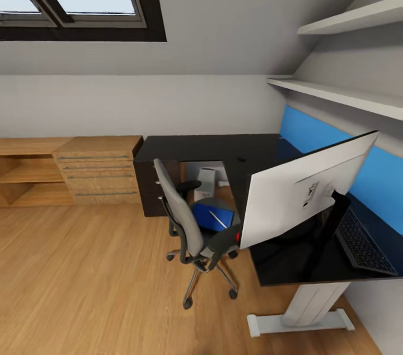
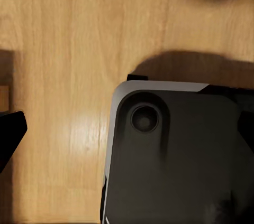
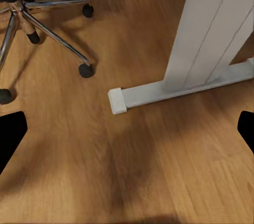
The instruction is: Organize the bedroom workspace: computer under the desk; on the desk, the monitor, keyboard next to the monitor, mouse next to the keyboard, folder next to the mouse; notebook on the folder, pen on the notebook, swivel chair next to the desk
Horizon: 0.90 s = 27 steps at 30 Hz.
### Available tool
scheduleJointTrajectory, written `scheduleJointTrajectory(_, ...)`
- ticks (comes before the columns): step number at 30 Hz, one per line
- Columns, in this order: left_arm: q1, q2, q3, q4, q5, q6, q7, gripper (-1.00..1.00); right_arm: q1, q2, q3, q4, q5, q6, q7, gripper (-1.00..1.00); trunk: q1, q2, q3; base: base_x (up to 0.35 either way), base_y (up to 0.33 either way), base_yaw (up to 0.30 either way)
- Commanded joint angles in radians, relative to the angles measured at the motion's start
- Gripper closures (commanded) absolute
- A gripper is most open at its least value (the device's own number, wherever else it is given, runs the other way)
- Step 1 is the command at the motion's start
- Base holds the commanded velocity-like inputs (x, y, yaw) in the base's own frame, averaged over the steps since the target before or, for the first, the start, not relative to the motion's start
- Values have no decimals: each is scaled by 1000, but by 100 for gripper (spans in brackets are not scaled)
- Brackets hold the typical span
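The black-topped desk (image 1: 215, 148) stands in the corner. On it the monitor (image 1: 305, 187) shows its light grey back, with the keyboard (image 1: 364, 243) behind it and the small black mouse (image 1: 242, 159) farther back. Under the desk sits the light grey computer (image 1: 206, 183). The swivel chair (image 1: 187, 221) stands at the desk with the blue folder (image 1: 210, 215) on its seat and the white pen (image 1: 218, 219) on top. I cannot make out the notebook. My left gripper (image 2: 127, 131) hangs open over the floor, and my right gripper (image 3: 127, 129) is open near the desk's white leg (image 3: 206, 34).
A light wooden dresser (image 1: 98, 170) and low shelving line the back wall at the left. Two wall shelves (image 1: 347, 95) hang over the desk's right side. The chair's chrome base and castors (image 3: 53, 28) stand close to the desk foot (image 3: 174, 89). My own dark base (image 2: 180, 155) is under the left wrist.
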Motion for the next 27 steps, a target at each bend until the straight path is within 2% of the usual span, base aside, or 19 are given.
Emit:
scheduleJointTrajectory(1, 0, 0, 4, -1, 0, -2, 0, -100, 0, 0, 1, 0, -1, -3, 0, -100, 0, -1, -1, 0, 0, 268)
scheduleJointTrajectory(9, 0, 0, 4, -1, 0, -2, -1, -100, 0, -1, 1, 0, -1, -2, 0, -100, 0, -1, -5, 0, 0, 257)
scheduleJointTrajectory(16, 0, 0, 4, -1, 0, -2, 0, -100, 0, 0, 2, 11, 0, -4, 2, -100, 0, -1, -5, 0, 0, 60)
scheduleJointTrajectory(18, 0, -12, 2, -12, 11, -12, -7, -100, -1, 11, 9, 22, 7, 8, 2, -100, 0, -1, -5, 0, 0, 0)
scheduleJointTrajectory(22, 0, -34, 2, -23, 10, -12, -7, -100, -1, 34, 9, 32, 7, 10, 2, -100, 0, -1, -5, 0, 0, 0)
scheduleJointTrajectory(27, 0, -60, 2, -24, -6, -14, -7, -100, -1, 53, 8, 45, 6, 4, 3, -100, 4, -8, -8, 0, 0, 0)
